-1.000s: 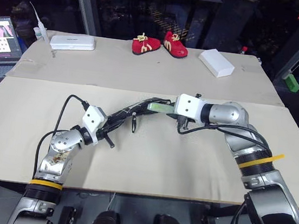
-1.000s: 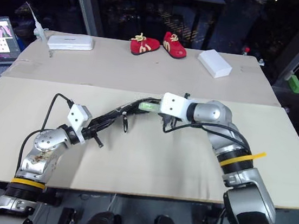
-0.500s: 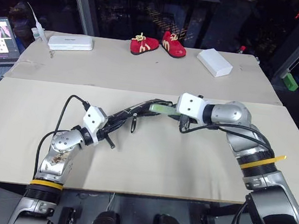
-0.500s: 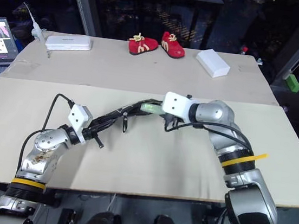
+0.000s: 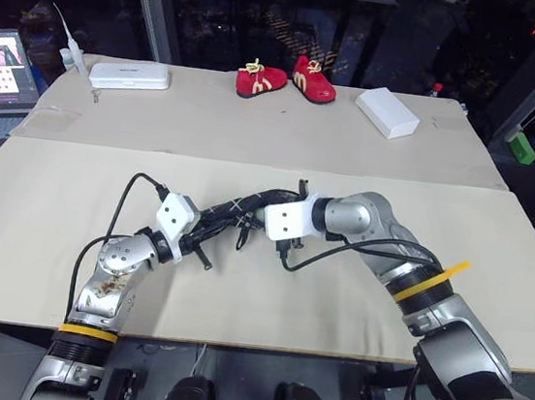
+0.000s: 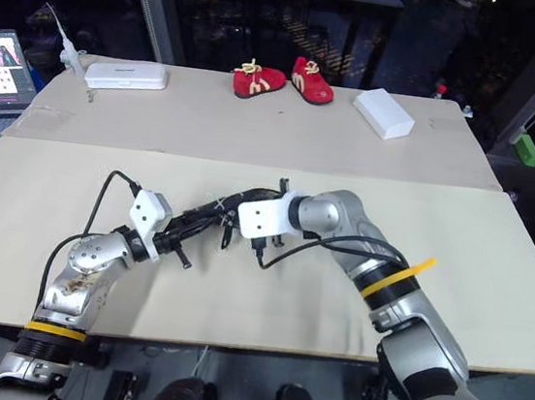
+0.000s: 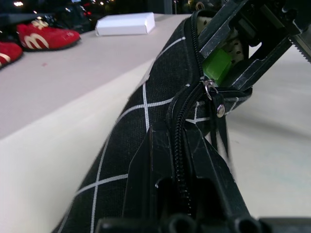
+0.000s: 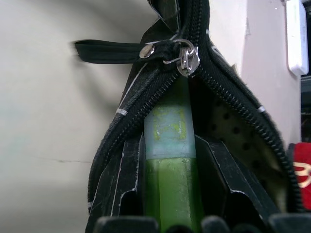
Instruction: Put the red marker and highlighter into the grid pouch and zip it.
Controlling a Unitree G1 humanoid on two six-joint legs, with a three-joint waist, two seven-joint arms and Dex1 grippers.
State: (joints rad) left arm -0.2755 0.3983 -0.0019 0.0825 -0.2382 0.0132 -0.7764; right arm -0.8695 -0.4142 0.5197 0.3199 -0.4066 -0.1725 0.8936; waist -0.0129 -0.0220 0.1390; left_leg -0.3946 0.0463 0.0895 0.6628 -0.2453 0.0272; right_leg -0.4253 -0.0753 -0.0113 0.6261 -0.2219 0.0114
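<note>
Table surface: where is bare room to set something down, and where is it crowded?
Bare: the near table in front of both arms, plus its left and right ends. Crowded: the middle, where left gripper and right gripper meet at the grid pouch; far edge holds red shoes and white boxes.

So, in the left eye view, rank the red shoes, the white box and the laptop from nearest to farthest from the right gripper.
Measured from the right gripper, which is pushing the highlighter into the grid pouch:
1. Red shoes, at the far edge of the table, straight beyond the gripper.
2. White box, far edge, off to the robot's right.
3. Laptop, beyond the table's far-left corner.
</note>
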